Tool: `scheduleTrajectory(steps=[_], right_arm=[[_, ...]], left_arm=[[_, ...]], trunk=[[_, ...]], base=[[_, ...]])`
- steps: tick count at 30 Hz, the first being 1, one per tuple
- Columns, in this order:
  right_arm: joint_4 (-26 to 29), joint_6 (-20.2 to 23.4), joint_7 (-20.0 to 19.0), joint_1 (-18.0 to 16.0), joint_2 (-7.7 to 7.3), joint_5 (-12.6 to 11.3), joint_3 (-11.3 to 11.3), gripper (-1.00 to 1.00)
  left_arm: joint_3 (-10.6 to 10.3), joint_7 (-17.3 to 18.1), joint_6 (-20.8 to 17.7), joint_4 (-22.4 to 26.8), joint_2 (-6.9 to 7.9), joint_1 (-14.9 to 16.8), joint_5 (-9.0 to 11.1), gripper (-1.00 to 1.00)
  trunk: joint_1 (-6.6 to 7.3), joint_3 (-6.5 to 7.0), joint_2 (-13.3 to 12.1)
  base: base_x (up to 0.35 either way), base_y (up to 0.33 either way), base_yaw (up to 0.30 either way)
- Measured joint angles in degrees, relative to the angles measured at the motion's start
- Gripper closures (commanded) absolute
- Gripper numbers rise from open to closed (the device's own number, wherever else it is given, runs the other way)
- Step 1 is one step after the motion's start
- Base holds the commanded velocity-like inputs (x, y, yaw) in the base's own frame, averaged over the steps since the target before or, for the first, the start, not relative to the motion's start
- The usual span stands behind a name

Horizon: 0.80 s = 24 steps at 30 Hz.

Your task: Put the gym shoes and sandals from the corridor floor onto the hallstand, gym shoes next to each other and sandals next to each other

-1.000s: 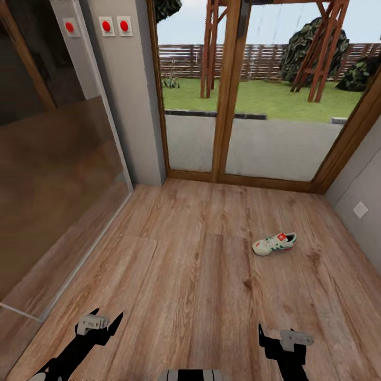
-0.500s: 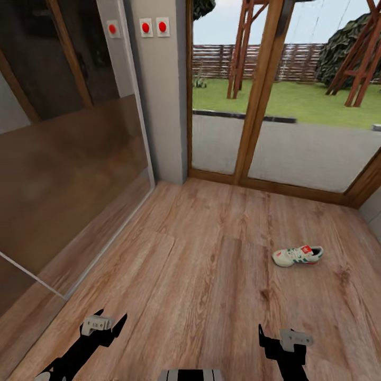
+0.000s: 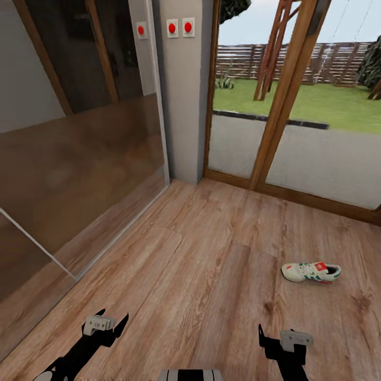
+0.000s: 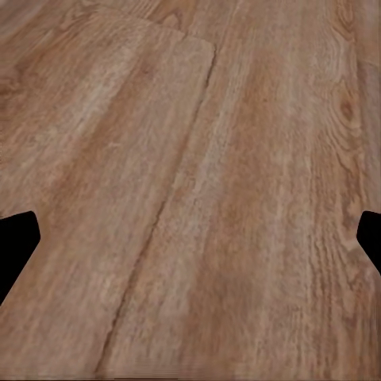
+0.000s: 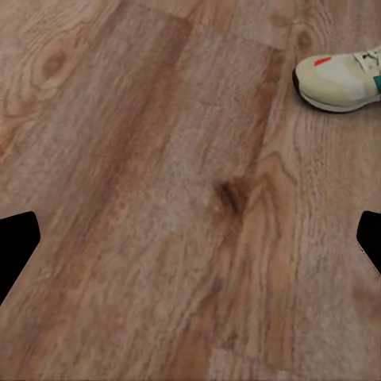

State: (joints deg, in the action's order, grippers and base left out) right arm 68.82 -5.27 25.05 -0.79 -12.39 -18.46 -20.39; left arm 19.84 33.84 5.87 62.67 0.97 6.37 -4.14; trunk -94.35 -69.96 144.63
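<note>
Head view records one gym shoe (image 3: 311, 272) lying on its sole on the corridor floor (image 3: 211, 254), at the right of the frame, toe toward the frame's left, well apart from both of my grippers. My left gripper (image 3: 106, 324) sits low at the lower left and my right gripper (image 3: 280, 338) at the lower right, both hovering above bare planks and carrying nothing.

Both wrist views show the dark finger ends at opposite edges of the frame, so I judge both pairs of fingers spread wide, ready for a pickup rather than committed to one. The right wrist view catches the toe end of the shoe (image 5: 337, 79) in its upper right corner.

A glass panel (image 3: 69, 174) runs along the left side of the frame; wood-framed glazed doors (image 3: 280, 106) onto a garden fill the upper right.

Finding: I appear to be in transit. The right arm is the nearer to the shoe and seems the sensible one to take it.
</note>
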Motion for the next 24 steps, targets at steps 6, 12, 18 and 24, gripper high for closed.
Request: scheduleTrajectory(steps=[6, 12, 18, 24], right_arm=[[0.00, 0.00, 0.00, 0.00, 0.00, 0.00, 0.00, -1.00], [0.00, 0.00, 0.00, 0.00, 0.00, 0.00, 0.00, -1.00], [0.01, 0.00, 0.00, 0.00, 0.00, 0.02, -0.02, -1.00], [0.00, 0.00, 0.00, 0.00, 0.00, 0.04, -0.02, -1.00]], left_arm=[[-0.04, 0.00, 0.01, 0.00, 0.00, 0.00, -0.04, -1.00], [-0.08, 0.00, 0.01, -0.01, 0.00, 0.00, -0.06, -1.00], [-0.10, 0.00, 0.01, -0.01, 0.00, -0.01, -0.07, -1.00], [-0.12, 0.00, 0.01, -0.01, 0.00, -0.01, -0.07, -1.00]], trunk=[[0.00, 0.00, 0.00], [0.00, 0.00, 0.00], [0.00, 0.00, 0.00], [0.00, 0.00, 0.00]], base=[[0.000, -0.298, 0.188], [0.000, -0.301, 0.074], [0.000, -0.303, 0.027], [0.000, -0.304, 0.010]])
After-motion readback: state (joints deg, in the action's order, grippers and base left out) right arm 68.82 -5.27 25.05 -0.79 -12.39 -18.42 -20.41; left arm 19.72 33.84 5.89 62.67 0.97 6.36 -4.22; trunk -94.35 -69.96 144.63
